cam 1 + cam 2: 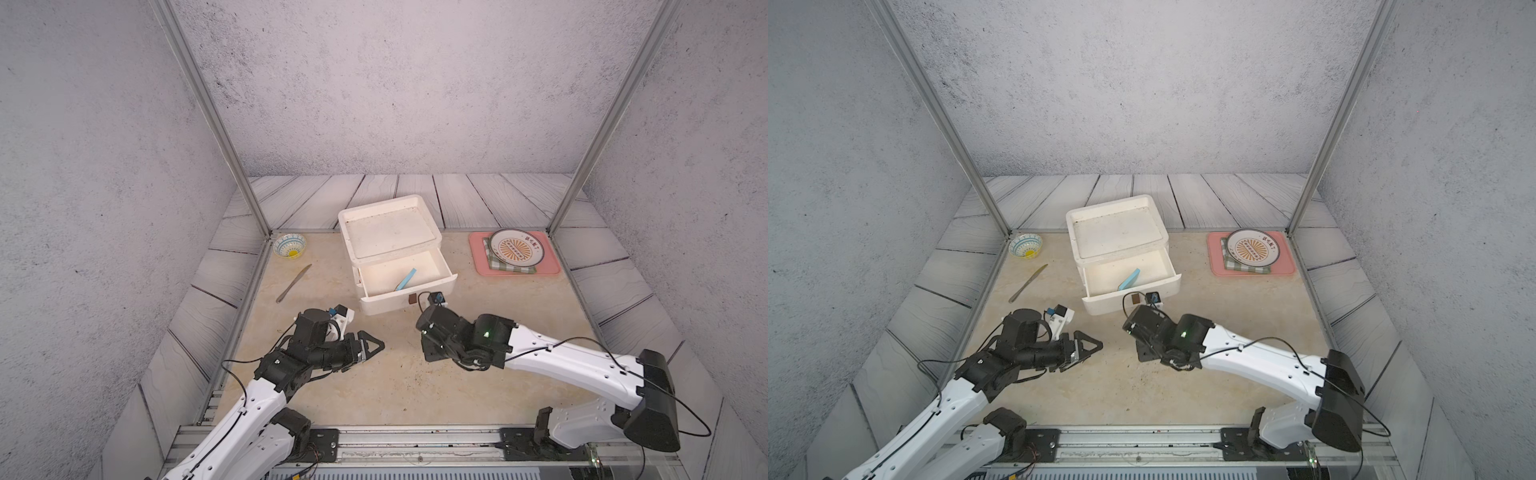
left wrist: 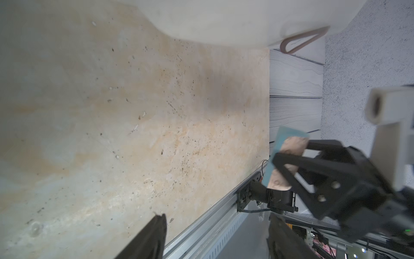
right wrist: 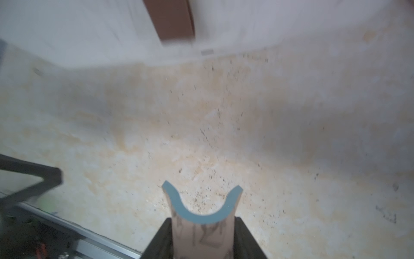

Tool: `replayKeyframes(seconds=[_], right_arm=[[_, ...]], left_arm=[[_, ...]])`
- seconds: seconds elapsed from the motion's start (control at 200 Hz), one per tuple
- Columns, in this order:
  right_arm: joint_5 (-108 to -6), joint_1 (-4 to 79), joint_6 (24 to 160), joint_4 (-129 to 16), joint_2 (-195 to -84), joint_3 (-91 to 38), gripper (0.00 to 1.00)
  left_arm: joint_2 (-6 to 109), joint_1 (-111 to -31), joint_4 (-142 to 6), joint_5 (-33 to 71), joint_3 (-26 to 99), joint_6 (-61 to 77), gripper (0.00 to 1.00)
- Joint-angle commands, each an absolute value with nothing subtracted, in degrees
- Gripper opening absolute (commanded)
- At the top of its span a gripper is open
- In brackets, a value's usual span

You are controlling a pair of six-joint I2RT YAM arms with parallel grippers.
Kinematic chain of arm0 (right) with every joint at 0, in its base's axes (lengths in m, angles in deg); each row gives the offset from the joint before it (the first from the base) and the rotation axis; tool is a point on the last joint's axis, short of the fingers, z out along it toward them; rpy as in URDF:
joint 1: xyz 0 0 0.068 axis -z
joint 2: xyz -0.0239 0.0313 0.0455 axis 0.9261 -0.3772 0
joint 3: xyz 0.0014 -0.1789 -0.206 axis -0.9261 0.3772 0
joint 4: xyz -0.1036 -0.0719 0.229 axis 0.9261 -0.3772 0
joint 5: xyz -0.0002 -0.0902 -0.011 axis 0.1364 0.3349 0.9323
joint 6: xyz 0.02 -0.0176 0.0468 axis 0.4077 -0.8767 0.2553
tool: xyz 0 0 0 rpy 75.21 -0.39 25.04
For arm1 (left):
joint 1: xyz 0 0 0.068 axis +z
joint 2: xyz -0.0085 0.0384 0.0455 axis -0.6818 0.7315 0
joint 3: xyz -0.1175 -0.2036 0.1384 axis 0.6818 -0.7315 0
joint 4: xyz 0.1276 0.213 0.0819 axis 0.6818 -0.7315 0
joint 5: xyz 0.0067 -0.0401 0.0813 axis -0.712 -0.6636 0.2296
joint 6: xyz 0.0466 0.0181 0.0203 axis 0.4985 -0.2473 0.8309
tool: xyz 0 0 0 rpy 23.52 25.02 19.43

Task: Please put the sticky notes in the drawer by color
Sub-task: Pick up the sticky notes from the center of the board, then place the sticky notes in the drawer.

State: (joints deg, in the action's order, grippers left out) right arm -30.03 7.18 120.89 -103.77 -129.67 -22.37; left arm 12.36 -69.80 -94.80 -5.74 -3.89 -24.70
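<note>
The white drawer (image 1: 388,245) cabinet stands mid-table in both top views, with one drawer (image 1: 1129,297) pulled out. A sticky note pad with a light blue edge (image 1: 406,279) leans on its side inside it. My right gripper (image 3: 202,220) is shut on another sticky note pad (image 3: 201,233), squeezed into a U, with a blue edge and a tan marked face. It hangs just in front of the drawer's brown tab handle (image 3: 172,20). The left wrist view shows that held pad (image 2: 293,143) too. My left gripper (image 1: 374,347) is open and empty, well above the table, left of the right gripper (image 1: 432,351).
A patterned bowl (image 1: 290,245) and a knife (image 1: 294,283) lie left of the cabinet. At the back right a pink tray (image 1: 478,257) carries a green checked cloth and a plate (image 1: 516,247). A metal rail (image 1: 415,440) runs along the table's front edge.
</note>
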Motion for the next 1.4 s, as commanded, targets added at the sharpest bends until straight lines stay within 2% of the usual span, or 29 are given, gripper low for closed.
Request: replayKeyframes(seconds=[0.0,0.25,0.646,1.006,1.091,1.166,1.236,1.326,1.396], right_arm=[[-32.75,12.2,111.8,-108.11,-128.89,-31.53,0.43],[-38.12,20.25,104.7,-107.27,-138.65,-46.11,0.43],[-41.54,27.58,100.78,-102.1,-148.18,-51.1,0.43],[-44.24,29.25,98.49,-101.26,-152.35,-53.85,0.45],[-44.65,29.25,98.34,-98.94,-151.91,-51.22,0.54],[-44.49,29.18,98.14,-98.93,-151.5,-50.11,0.56],[-44.14,29.23,98.01,-98.77,-150.63,-49.04,0.65],[-43.54,29.25,97.79,-98.84,-149.31,-48.53,0.67],[-43.43,29.25,97.36,-99.01,-148.68,-48.79,0.73]], left_arm=[[13.79,-69.96,-95.44,-3.67,1.61,-21.08,0.75],[19.7,-69.79,-99.94,0.0,12.24,-15.11,0.76],[24.74,-67.08,-102.21,0.35,20.05,-11.03,0.76],[25.13,-65.23,-103.02,-0.37,21.33,-10.1,0.76],[24.77,-64.88,-103.11,-0.41,21.08,-10.11,0.76],[24.62,-64.7,-103.18,-0.63,20.83,-10.08,0.76],[24.59,-64.61,-103.1,-0.74,20.49,-10.22,0.76],[24.7,-64.53,-102.62,-1.0,19.97,-10.4,0.76],[24.77,-64.52,-102.06,-1.4,19.68,-10.87,0.76]])
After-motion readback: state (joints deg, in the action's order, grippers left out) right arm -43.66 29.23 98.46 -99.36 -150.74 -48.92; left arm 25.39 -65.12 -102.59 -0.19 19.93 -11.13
